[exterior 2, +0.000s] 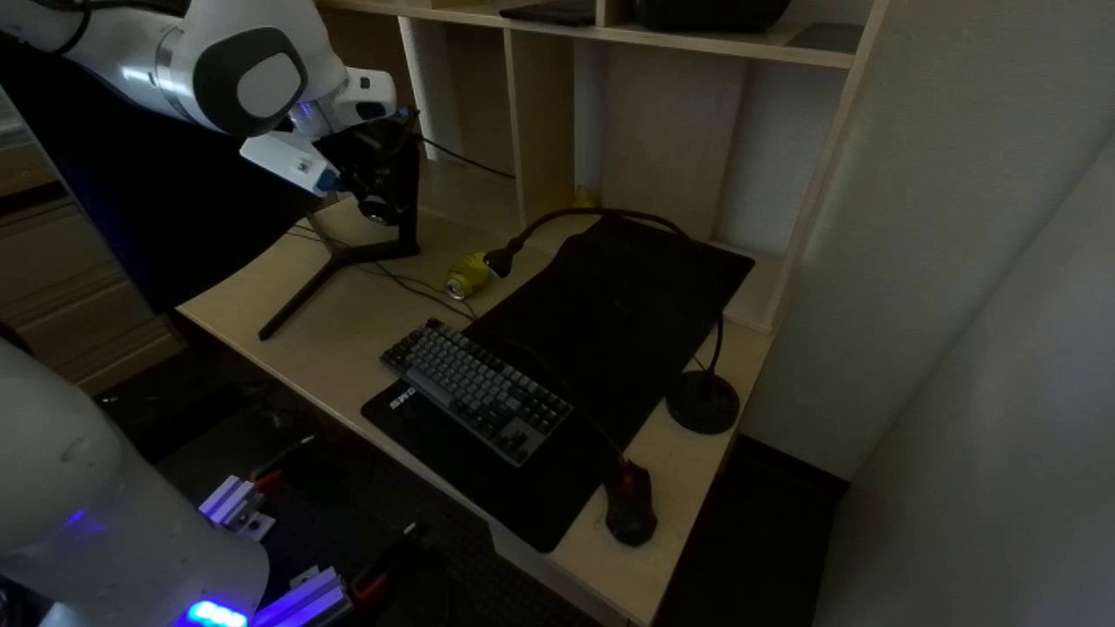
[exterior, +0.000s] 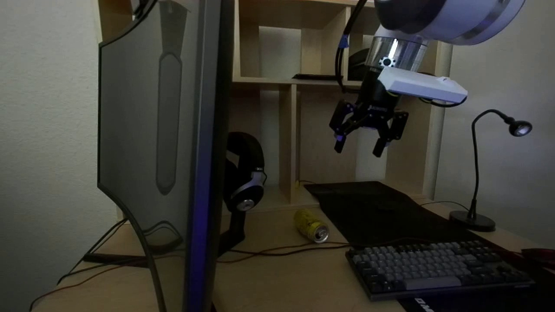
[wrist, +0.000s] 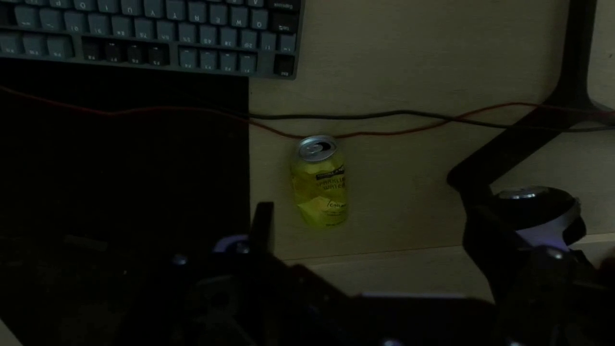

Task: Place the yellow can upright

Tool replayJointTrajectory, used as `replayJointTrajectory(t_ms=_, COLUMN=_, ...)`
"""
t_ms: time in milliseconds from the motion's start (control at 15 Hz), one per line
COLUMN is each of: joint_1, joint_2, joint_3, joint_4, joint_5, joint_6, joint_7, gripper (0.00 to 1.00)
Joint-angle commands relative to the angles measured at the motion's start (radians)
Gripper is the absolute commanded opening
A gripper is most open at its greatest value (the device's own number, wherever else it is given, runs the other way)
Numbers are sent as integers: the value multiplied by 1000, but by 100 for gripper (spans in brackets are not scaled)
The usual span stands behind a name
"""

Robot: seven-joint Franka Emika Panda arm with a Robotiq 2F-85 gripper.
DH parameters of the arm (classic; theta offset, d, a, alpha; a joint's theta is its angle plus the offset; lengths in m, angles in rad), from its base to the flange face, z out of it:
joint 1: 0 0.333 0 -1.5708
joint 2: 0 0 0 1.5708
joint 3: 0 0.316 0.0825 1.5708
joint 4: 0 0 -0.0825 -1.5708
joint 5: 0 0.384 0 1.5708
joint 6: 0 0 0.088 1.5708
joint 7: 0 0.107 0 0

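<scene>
Yellow, dented can (wrist: 321,192) on its side, silver top (wrist: 313,150) dark-mouthed, well below the empty, wide-spread gripper (exterior: 359,148)

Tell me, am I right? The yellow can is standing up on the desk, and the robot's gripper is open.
Not quite: the yellow can is lying on its side, not standing up, as an exterior view shows. It is on the desk, and the gripper is open, just as you said.
</scene>
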Motion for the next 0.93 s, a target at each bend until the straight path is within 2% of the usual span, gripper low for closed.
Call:
replayJointTrajectory(t_ms=0, joint_1=17, joint_2=1, joint_3=-17, joint_4=3, joint_5=-12, joint_6=-4, joint_7=-11, gripper=100)
replayJointTrajectory(t_ms=67, joint_1=6, joint_2=4, joint_3=-10, joint_4=-5, joint_5=-40, joint_6=50, joint_7=-14, gripper=100)
replayJointTrajectory(t_ms=267, joint_1=17, joint_2=9, joint_3=-17, joint_4=-8, joint_5=-33, joint_6=107, joint_7=-26, gripper=100)
replayJointTrajectory(t_ms=333, joint_1=10, joint_2=2, joint_3=-13, joint_4=-1, joint_5=-42, joint_6=57, joint_7=-10, gripper=100)
replayJointTrajectory(t_ms=467, joint_1=38, joint_2=0, joint_3=-27, joint_4=5, joint_5=19, joint_6=9, joint_7=7, gripper=100)
replayJointTrajectory(t_ms=533, joint_1=17, joint_2=1, joint_3=-15, joint_4=2, joint_5=-19, joint_6=51, joint_7=3, gripper=100)
replayJointTrajectory(t_ms=867, joint_1=30, joint_2=1, joint_3=-19, joint_4=2, joint_5=-1, joint_6=29, joint_7=14, gripper=100)
